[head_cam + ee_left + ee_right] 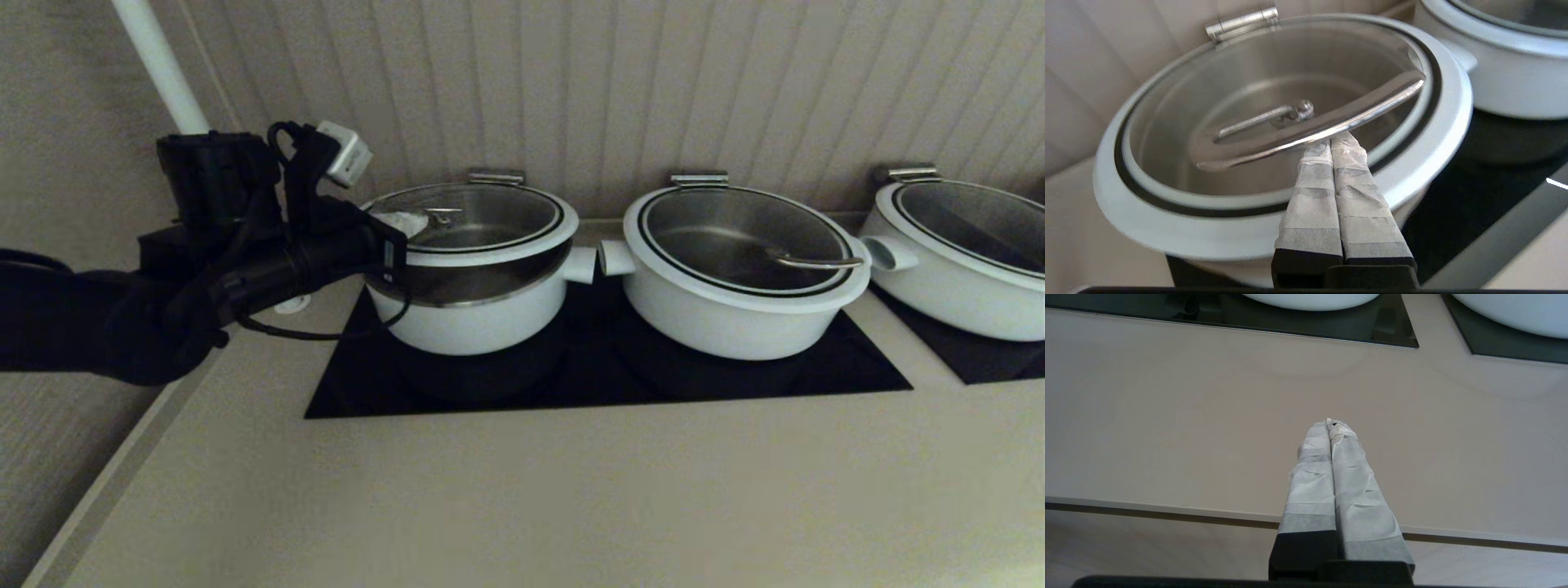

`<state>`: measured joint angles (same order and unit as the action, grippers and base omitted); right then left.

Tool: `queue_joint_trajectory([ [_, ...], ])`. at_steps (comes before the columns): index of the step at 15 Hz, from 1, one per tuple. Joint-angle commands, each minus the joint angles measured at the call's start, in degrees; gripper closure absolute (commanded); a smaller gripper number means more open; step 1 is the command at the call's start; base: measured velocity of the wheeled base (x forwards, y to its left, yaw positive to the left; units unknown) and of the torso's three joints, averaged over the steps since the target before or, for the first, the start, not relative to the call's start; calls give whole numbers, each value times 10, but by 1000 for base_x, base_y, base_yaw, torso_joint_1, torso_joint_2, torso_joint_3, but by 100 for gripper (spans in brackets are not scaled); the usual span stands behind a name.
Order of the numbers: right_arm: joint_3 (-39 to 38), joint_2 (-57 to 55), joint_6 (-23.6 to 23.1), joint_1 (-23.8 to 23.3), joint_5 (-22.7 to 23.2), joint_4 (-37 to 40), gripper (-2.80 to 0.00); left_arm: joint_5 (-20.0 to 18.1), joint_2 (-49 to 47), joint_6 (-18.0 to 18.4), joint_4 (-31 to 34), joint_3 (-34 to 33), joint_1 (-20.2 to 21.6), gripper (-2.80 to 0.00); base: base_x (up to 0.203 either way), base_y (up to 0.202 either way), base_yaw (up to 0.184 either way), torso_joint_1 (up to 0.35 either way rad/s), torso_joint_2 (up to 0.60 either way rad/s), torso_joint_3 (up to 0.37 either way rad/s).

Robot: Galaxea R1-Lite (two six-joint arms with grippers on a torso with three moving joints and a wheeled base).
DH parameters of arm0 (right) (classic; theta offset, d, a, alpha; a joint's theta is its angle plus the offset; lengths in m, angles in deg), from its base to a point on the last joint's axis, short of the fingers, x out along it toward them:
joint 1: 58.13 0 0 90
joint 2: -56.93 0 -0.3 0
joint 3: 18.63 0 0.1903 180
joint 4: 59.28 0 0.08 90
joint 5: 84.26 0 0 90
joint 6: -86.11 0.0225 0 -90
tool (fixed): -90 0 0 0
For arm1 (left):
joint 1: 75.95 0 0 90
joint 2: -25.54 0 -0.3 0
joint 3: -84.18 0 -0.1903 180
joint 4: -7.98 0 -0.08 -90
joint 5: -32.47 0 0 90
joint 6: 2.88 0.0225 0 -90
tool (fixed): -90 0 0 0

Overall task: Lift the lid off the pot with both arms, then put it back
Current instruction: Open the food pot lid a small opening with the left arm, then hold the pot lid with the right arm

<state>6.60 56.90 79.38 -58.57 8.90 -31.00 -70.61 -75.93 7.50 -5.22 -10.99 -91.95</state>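
Head view: the pot (478, 314) sits on the left side of the black cooktop panel (816, 367), leftmost of three white pots along the back wall. The lid (490, 224) is raised at the front, still hinged to it at the back. I see a band of the pot's steel inner wall between the lid's white rim and the pot's white body. The lid looks tilted up at the front and directly above the pot.

Left gripper (1331, 143): the arm reaches in from the left side of the counter (522, 490). In the left wrist view the two tape-wrapped fingers (1310, 196) are pressed together with no gap visible between them, tips tucked just under the lid's arched steel handle (1314, 126). The tips appear to touch the handle's underside. I cannot tell whether any of the handle is pinched between them.

Right gripper (1331, 426): not visible from the head camera. In its own wrist view the wrapped fingers are closed against each other with nothing between them, hanging over bare counter near the front edge, well apart from the pots.

Second pot (735, 278), wider, lid seated, sits just right of the task pot. Third pot (963, 253) is at the far right on a separate black panel.
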Motion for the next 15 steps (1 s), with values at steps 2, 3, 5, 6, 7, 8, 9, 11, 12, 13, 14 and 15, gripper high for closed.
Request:
queue_joint_trajectory([
  [2, 14, 0, -4, 0, 7, -2, 0, -1, -21, 1, -2, 33, 0, 0, 0, 0, 0, 0, 0, 0],
  [3, 21, 0, -4, 0, 13, -2, 0, -1, -23, 1, -2, 38, 0, 0, 0, 0, 0, 0, 0, 0],
  [5, 42, -4, -5, 0, 21, 0, 0, -1, -24, 1, -2, 38, 0, 0, 0, 0, 0, 0, 0, 0],
  [6, 54, -16, -5, 0, 24, 0, 0, -1, -23, 1, -2, 38, 0, 0, 0, 0, 0, 0, 0, 0],
  [7, 67, -34, -5, 0, 27, -1, 0, -1, -22, 1, -2, 36, 0, 0, 0, 0, 0, 0, 0, 0],
  [8, 85, -57, -5, 0, 32, -2, 0, -1, -20, 1, -2, 35, 0, 0, 0, 0, 0, 0, 0, 0],
  [9, 101, -81, -5, 0, 41, -4, 0, -1, -19, 1, -2, 34, 0, 0, 0, 0, 0, 0, 0, 0],
  [11, 122, -135, -8, 0, 72, -33, 0, 11, -19, -1, -2, 34, 0, 0, 0, 0, 0, 0, 0, 0],
  [12, 125, -164, -14, 0, 91, -58, 0, 13, -19, -1, -3, 34, 0, 0, 0, 0, 0, 0, 0, 0],
  [13, 127, -194, -20, 0, 108, -81, 0, 13, -18, -1, -2, 34, 0, 0, 0, 0, 0, 0, 0, 0],
  [14, 128, -226, -26, 0, 126, -105, 0, 13, -17, 0, -2, 35, 0, 0, 0, 0, 0, 0, 0, 0],
  [15, 128, -254, -32, 0, 143, -127, 0, 13, -17, 0, -2, 35, 0, 0, 0, 0, 0, 0, 0, 0],
])
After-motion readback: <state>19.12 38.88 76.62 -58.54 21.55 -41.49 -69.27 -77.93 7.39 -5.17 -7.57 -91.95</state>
